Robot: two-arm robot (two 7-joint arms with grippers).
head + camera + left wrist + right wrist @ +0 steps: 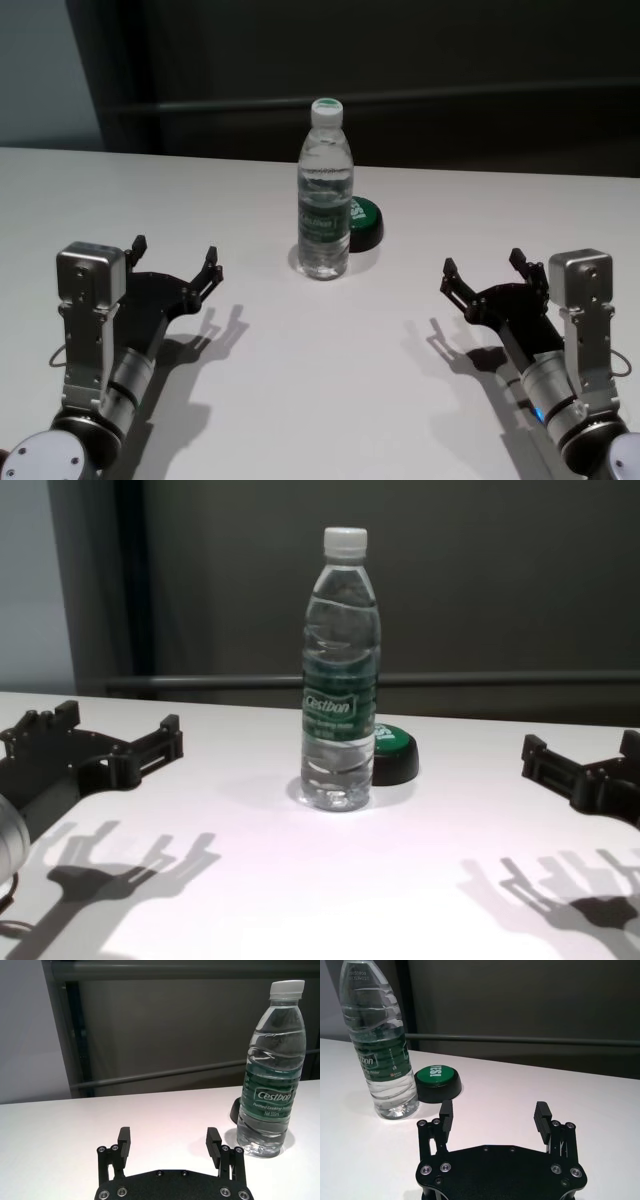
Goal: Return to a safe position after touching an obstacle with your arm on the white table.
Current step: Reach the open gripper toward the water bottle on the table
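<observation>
The obstacle, a clear water bottle point(325, 190) with a white cap and a green label band, stands upright at the middle of the white table point(320, 380). It also shows in the chest view point(340, 680), the left wrist view point(272, 1070) and the right wrist view point(377, 1045). My left gripper point(175, 258) is open and empty, low over the table, well to the left of the bottle and nearer to me. My right gripper point(485, 268) is open and empty, well to the right of the bottle. Neither touches it.
A low black puck with a green top point(362, 222) sits just behind and right of the bottle, also seen in the right wrist view point(437, 1082). A dark wall with a rail runs behind the table's far edge.
</observation>
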